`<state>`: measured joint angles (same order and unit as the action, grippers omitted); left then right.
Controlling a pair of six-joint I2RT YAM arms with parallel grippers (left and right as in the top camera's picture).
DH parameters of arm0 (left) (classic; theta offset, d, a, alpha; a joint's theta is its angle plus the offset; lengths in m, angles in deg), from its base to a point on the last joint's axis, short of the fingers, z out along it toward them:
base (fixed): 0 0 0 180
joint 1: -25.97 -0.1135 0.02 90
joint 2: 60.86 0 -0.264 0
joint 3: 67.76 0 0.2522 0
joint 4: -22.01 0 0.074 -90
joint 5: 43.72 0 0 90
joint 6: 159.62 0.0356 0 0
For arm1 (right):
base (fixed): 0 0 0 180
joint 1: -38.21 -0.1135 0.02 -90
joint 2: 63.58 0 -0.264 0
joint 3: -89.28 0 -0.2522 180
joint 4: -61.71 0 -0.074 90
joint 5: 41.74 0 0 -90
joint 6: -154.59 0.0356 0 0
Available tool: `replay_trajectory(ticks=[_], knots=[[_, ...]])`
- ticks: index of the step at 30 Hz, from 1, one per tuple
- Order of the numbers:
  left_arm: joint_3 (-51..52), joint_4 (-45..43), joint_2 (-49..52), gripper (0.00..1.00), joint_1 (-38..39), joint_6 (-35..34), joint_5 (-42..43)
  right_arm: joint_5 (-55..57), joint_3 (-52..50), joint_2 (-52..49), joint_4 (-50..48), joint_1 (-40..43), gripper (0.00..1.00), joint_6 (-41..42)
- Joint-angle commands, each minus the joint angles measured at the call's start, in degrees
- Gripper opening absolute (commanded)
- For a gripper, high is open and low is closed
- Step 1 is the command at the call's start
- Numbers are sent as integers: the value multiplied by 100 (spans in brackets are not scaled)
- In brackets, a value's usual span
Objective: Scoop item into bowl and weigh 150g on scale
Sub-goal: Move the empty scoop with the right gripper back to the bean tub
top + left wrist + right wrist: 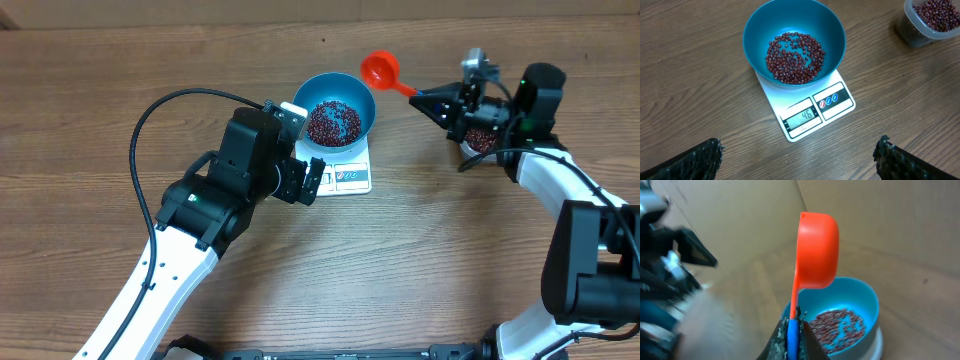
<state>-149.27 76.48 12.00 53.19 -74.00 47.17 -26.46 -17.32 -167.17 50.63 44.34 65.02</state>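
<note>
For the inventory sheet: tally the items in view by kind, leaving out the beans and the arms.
Round blue bowl: 1
Clear plastic tub: 1
White rectangular digital scale: 1
Orange plastic scoop: 1
Total: 4

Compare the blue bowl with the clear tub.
The bowl is opaque blue and round; the tub is clear plastic. The bowl stands on the scale; the tub sits directly on the table. Both hold dark red beans.
</note>
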Motion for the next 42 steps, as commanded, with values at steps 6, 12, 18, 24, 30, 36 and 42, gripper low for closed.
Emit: replay_trajectory(ticks=[6, 12, 18, 24, 30, 36, 42], knots=[[-28, -22, -48, 99, -31, -81, 61, -424, 42, 48, -37, 599, 4, 2583], [-28, -22, -48, 100, -28, -81, 61, -170, 42, 549, 11, 671, 4, 2988], [-28, -22, -48, 100, -28, -79, 61, 487, 44, 1252, 772, 671, 4, 2990], [-28, -22, -48, 100, -28, -81, 61, 2444, 50, 2006, 2879, 669, 4, 2127], [-28, -22, -48, 99, -28, -81, 61, 4800, 186, 2435, 4833, 669, 4, 903], [-28, -22, -48, 99, -31, -79, 61, 6059, 195, 2527, 5761, 669, 4, -278], [-28, -22, -48, 100, -28, -81, 61, 7281, 184, 2520, 6120, 669, 4, -697]])
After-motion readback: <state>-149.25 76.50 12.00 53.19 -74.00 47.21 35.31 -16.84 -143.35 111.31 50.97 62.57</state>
